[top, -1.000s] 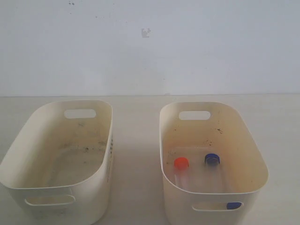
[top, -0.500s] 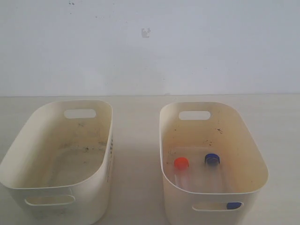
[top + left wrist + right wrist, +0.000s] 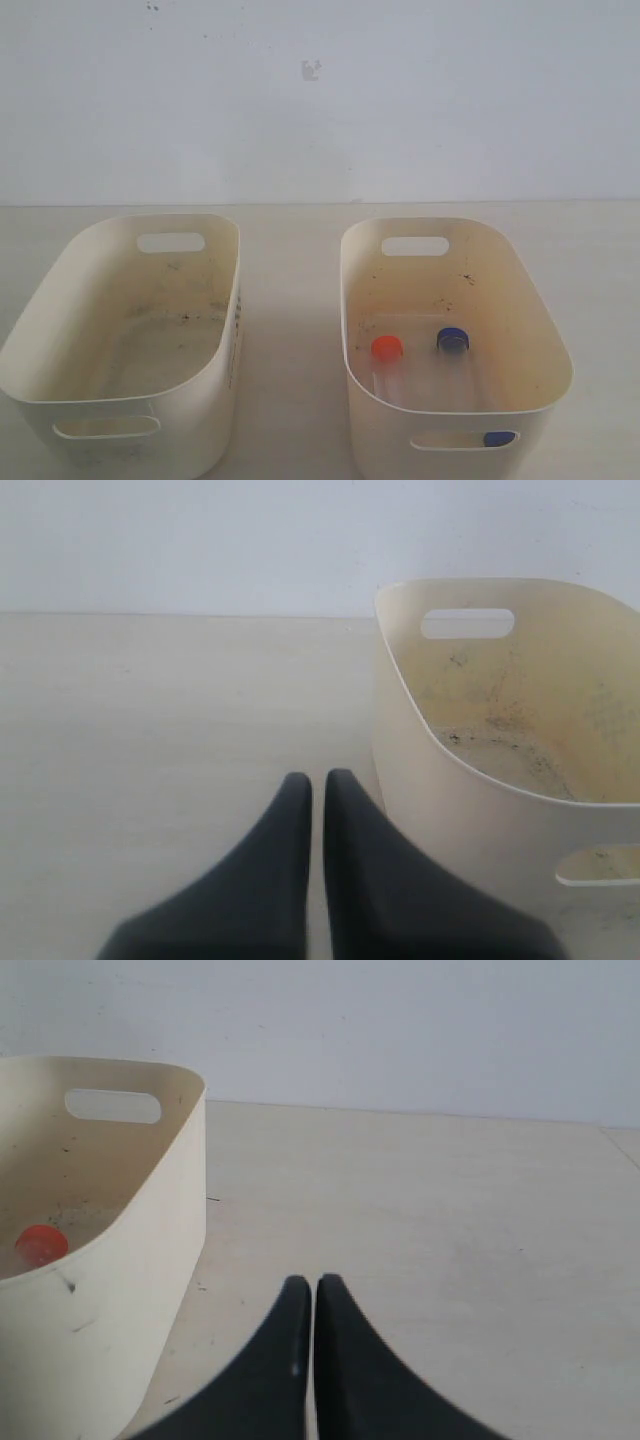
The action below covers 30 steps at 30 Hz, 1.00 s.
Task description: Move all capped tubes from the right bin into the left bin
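Note:
The right bin (image 3: 385,440) holds capped tubes lying on its floor: one with a red-orange cap (image 3: 387,348), one with a blue cap (image 3: 453,340), and a third blue cap (image 3: 497,438) showing through the near handle slot. The left bin (image 3: 190,415) has a speckled floor and no tubes in sight. Neither gripper appears in the exterior view. My left gripper (image 3: 317,778) is shut and empty over bare table beside the left bin (image 3: 450,820). My right gripper (image 3: 308,1282) is shut and empty beside the right bin (image 3: 130,1270), where the red-orange cap (image 3: 41,1244) shows inside.
The two bins stand side by side on a pale wooden table (image 3: 290,300) with a strip of table between them. A white wall (image 3: 320,100) runs behind the table.

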Each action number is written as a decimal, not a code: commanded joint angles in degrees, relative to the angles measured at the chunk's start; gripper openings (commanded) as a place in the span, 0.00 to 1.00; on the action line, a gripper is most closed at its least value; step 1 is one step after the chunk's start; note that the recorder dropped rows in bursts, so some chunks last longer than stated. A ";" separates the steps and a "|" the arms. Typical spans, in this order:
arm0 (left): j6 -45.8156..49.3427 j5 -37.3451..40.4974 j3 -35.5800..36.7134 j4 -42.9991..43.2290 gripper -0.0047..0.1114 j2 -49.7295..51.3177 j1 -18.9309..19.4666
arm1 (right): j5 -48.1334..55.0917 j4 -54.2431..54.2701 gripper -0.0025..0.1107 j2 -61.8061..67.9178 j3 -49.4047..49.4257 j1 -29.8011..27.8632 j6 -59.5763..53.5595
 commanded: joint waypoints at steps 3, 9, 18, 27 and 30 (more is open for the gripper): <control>0.09 -0.17 0.15 -0.25 0.08 -0.22 0.27 | -0.60 -0.29 0.03 -0.30 -0.03 -0.01 -0.27; 0.09 -0.17 0.15 -0.25 0.08 -0.22 0.27 | -5.86 -2.36 0.03 -0.30 -0.03 -0.01 -0.59; 0.09 -0.17 0.15 -0.25 0.08 -0.22 0.27 | -28.13 -0.99 0.03 -0.30 -0.03 -0.01 2.34; 0.09 -0.17 0.15 -0.25 0.08 -0.22 0.27 | -24.71 -0.16 0.03 -0.30 -7.69 -0.01 2.34; 0.09 -0.17 0.15 -0.25 0.08 -0.22 0.27 | -17.34 -0.16 0.03 3.90 -13.60 -0.01 2.34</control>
